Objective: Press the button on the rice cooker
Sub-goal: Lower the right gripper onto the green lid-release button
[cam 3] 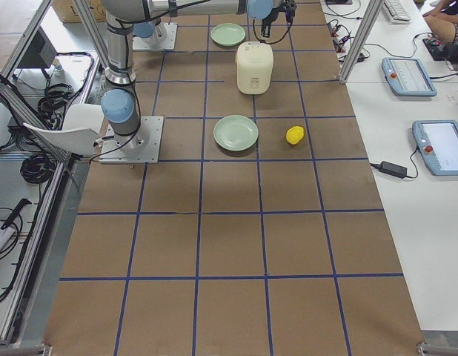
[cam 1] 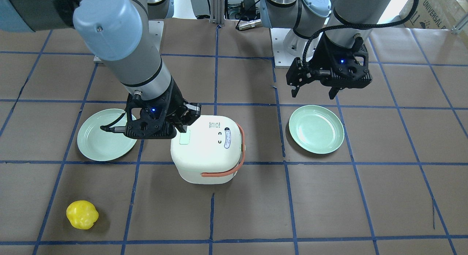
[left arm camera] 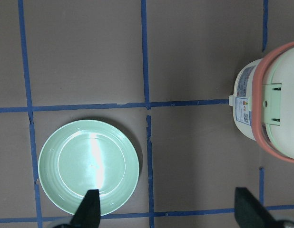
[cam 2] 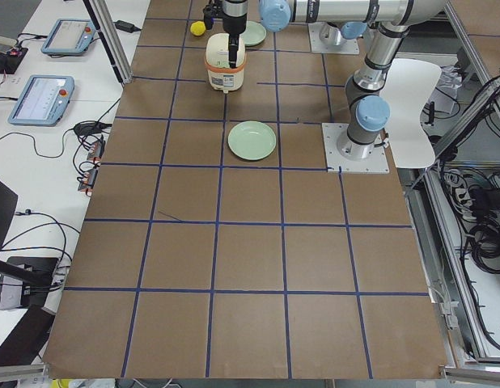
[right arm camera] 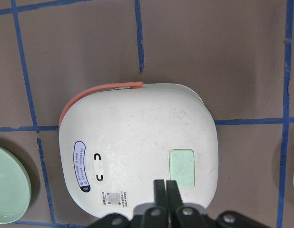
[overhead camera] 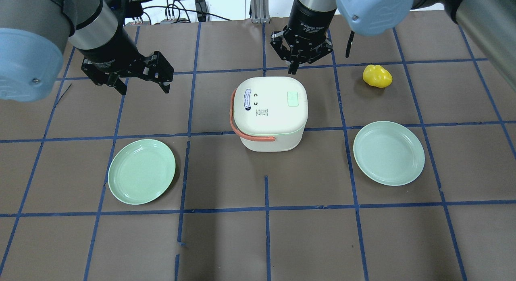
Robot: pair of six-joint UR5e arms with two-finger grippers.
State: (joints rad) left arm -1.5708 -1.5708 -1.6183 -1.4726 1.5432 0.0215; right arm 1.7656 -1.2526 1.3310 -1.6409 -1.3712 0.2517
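Observation:
The white rice cooker (overhead camera: 271,111) with an orange handle stands at the table's middle. Its pale green button (overhead camera: 292,98) is on the lid. My right gripper (overhead camera: 293,67) is shut and empty, pointing down over the lid's edge by the button. In the right wrist view its closed fingertips (right arm camera: 165,186) sit just beside the button (right arm camera: 181,169); I cannot tell if they touch the lid. In the front view it (cam 1: 181,129) hangs right by the button (cam 1: 185,138). My left gripper (overhead camera: 142,86) is open and empty, away from the cooker (left arm camera: 270,104).
One pale green plate (overhead camera: 141,171) lies on my left below the left gripper, another (overhead camera: 389,152) on my right. A yellow bell pepper (overhead camera: 377,76) lies at the far right beyond the cooker. Blue tape lines grid the brown table.

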